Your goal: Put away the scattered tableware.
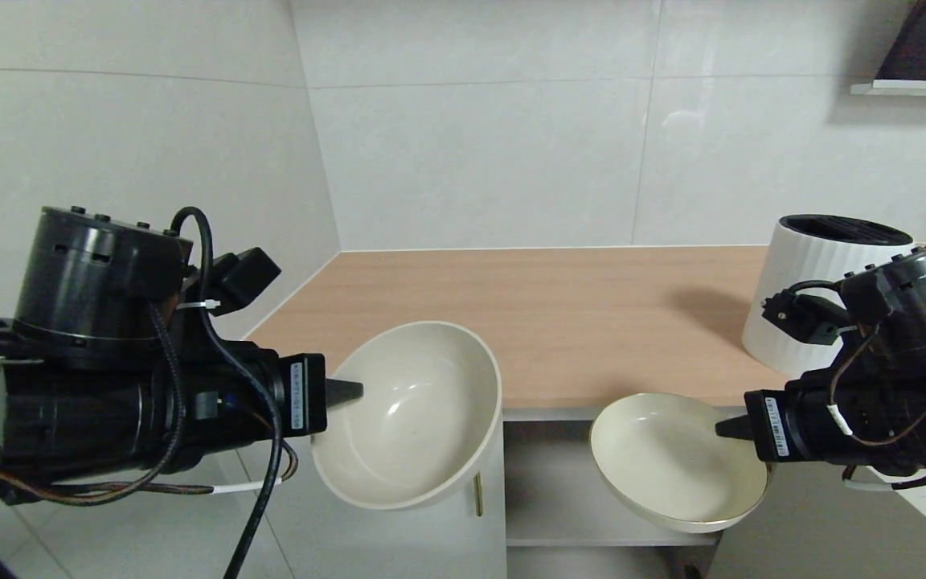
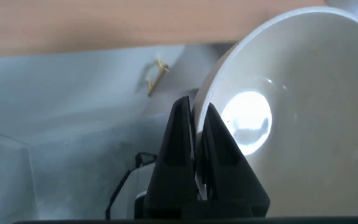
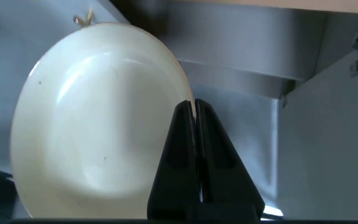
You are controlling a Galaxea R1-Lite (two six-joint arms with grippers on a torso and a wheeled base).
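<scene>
I am holding a piece of cream tableware in each arm, both lifted in the air in front of a wooden counter [image 1: 527,305]. My left end effector [image 1: 346,392] is clamping the rim of a deep bowl [image 1: 411,418]. The bowl is tilting steeply, so its hollow is facing toward me. From the left wrist, I am seeing the two dark fingers [image 2: 180,124] pinching the bowl's [image 2: 291,112] edge, one inside and one outside.

My right end effector [image 1: 724,429] is clamping the rim of a shallow plate [image 1: 668,470], which is hanging lower than the bowl and tilting toward me. From the right wrist, the fingers [image 3: 182,137] are closing tightly on the plate's [image 3: 98,124] thin edge.

A white ribbed container [image 1: 809,281] with a dark slotted top is standing on the counter's right end. Below the counter, a pale cabinet door [image 1: 431,539] with a small gold handle [image 1: 477,494] is sitting behind the bowl, beside an open shelf [image 1: 551,482].
</scene>
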